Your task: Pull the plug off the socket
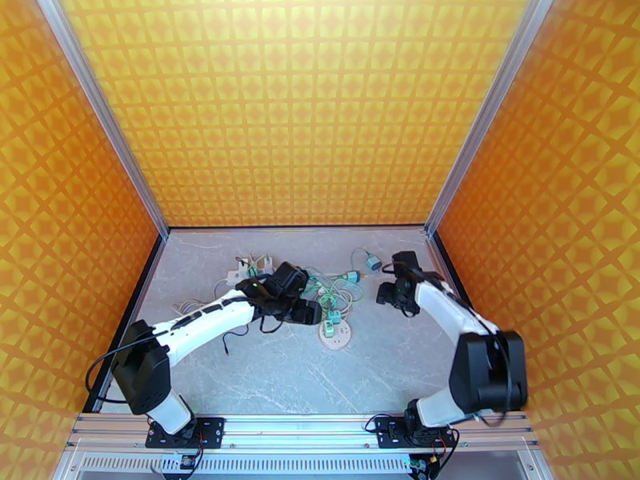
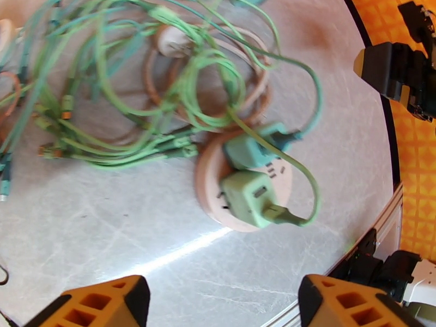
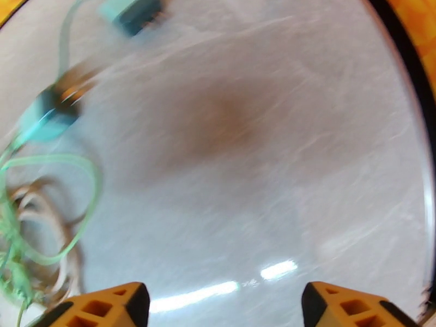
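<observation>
A round beige socket (image 2: 210,183) lies on the grey table with two plugs in it, a teal plug (image 2: 252,150) and a light green plug (image 2: 246,195), each trailing green cord. My left gripper (image 2: 223,306) hovers above and short of the socket, open, with nothing between its orange fingers (image 2: 103,303). From above, the socket (image 1: 336,338) sits just right of the left gripper (image 1: 310,314). Off to the right, my right gripper (image 1: 386,294) is open over bare table, also seen as the right gripper (image 3: 229,306) with empty orange fingertips (image 3: 354,303).
A tangle of green and beige cables (image 2: 163,88) spreads behind the socket toward the back left. Loose teal plugs (image 3: 133,12) lie near the right gripper. Orange walls and a black table edge (image 2: 389,159) bound the space.
</observation>
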Controlling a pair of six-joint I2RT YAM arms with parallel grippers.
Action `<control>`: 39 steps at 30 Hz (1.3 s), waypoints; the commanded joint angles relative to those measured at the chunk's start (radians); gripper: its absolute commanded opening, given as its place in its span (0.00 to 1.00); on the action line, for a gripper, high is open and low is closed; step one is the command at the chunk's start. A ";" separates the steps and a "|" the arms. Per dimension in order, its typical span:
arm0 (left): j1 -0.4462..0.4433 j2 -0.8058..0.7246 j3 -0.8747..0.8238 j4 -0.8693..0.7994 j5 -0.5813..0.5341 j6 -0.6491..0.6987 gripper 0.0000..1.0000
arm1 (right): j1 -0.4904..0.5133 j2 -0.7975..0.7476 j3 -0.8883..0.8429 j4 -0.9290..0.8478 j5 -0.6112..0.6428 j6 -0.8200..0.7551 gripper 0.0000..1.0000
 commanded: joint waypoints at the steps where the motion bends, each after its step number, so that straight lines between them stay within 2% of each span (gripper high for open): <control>1: -0.032 0.035 0.026 0.047 -0.002 -0.002 0.69 | 0.031 -0.096 -0.068 0.101 -0.142 0.045 0.71; 5: -0.075 0.097 0.059 0.049 -0.028 0.005 0.67 | 0.088 -0.179 -0.149 0.165 -0.222 0.092 0.62; 11: -0.116 0.215 0.145 -0.005 -0.099 -0.003 0.59 | 0.170 -0.212 -0.258 0.290 -0.339 0.175 0.48; 18: -0.123 0.315 0.232 -0.036 -0.144 -0.006 0.56 | 0.189 -0.223 -0.341 0.365 -0.388 0.208 0.48; 23: -0.131 0.375 0.293 -0.084 -0.178 0.002 0.48 | 0.192 -0.163 -0.373 0.415 -0.452 0.210 0.47; 26: -0.134 0.391 0.300 -0.101 -0.178 0.005 0.38 | 0.201 -0.127 -0.384 0.443 -0.479 0.217 0.47; 31: -0.139 0.403 0.301 -0.125 -0.184 0.018 0.33 | 0.225 -0.084 -0.399 0.481 -0.500 0.234 0.48; 34: -0.141 0.414 0.312 -0.141 -0.187 0.029 0.33 | 0.229 -0.064 -0.410 0.490 -0.509 0.241 0.49; 39: -0.151 0.435 0.336 -0.163 -0.187 0.045 0.39 | 0.234 -0.058 -0.432 0.498 -0.523 0.250 0.53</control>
